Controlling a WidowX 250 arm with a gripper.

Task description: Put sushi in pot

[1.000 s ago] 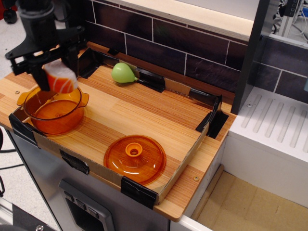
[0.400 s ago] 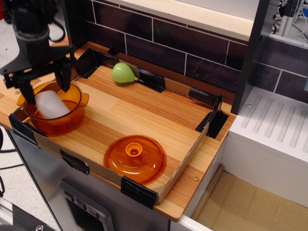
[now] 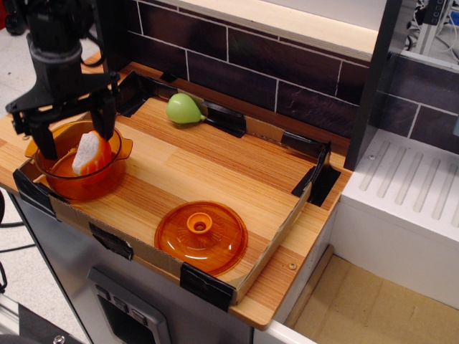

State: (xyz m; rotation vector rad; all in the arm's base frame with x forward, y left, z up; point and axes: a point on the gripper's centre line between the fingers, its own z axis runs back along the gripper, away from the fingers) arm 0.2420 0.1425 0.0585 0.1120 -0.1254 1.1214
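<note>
The sushi is lying inside the pot, tilted, with its white ridged top facing up and left and its orange body showing along the lower right edge. The pot is sitting at the left end of the wooden desk, close to the front corner of the low cardboard border taped with black. The black end effector is hanging directly over the pot with its two fingers spread apart, one finger pointing down at the pot's left rim and the other over the right side, gripping nothing; the sushi is sitting between and below them. An orange lid with a centre knob is resting flat near the front edge of the desk, well apart from the pot. A light green pear is lying near the back wall of dark tiles.
</note>
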